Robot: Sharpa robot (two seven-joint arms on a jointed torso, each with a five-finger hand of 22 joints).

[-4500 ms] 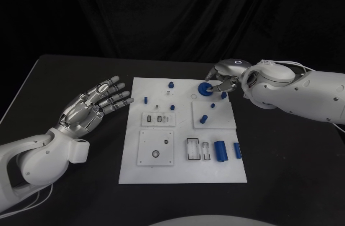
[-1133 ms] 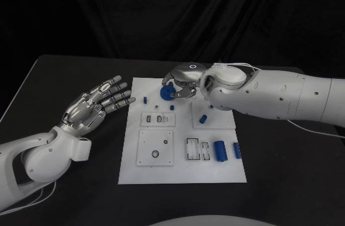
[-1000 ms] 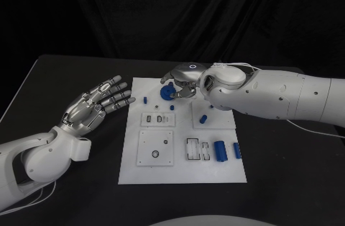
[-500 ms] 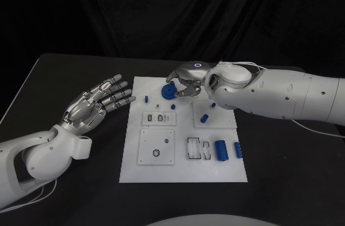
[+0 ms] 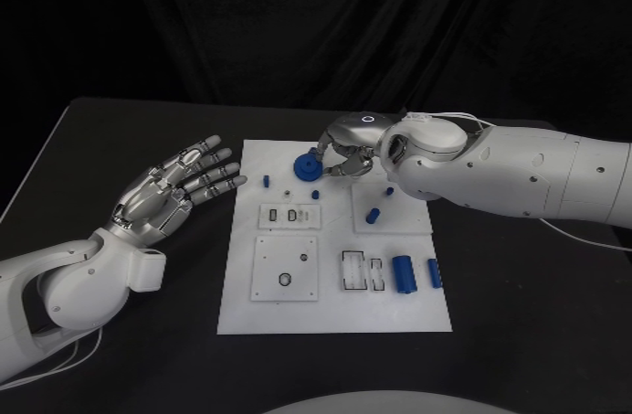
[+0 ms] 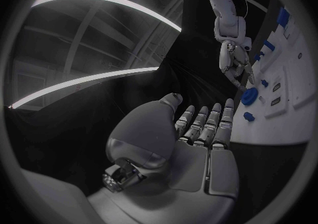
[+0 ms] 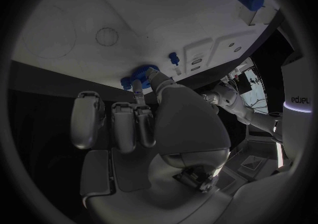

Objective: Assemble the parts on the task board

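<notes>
1 blue gear [image 5: 307,165] sits on the task board, at the right robot hand's fingertips. The left robot hand [image 5: 178,187], fingers spread, holds nothing beside it.

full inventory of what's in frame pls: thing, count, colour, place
task board: 1, white, middle of the black table.
table: 1, black, under the board.
round blue part: 1, blue, at the board's far edge, at the right hand's fingertips.
small pegs: several, blue, on the board's far half; exact count unclear.
cylinders: 2, blue, lying side by side near the board's right edge.
inset plates: several, white, on the board, with slots and holes.
left hand: 1, silver, left of the board, fingers spread, holding nothing.
right hand: 1, silver, over the board's far edge.
</notes>
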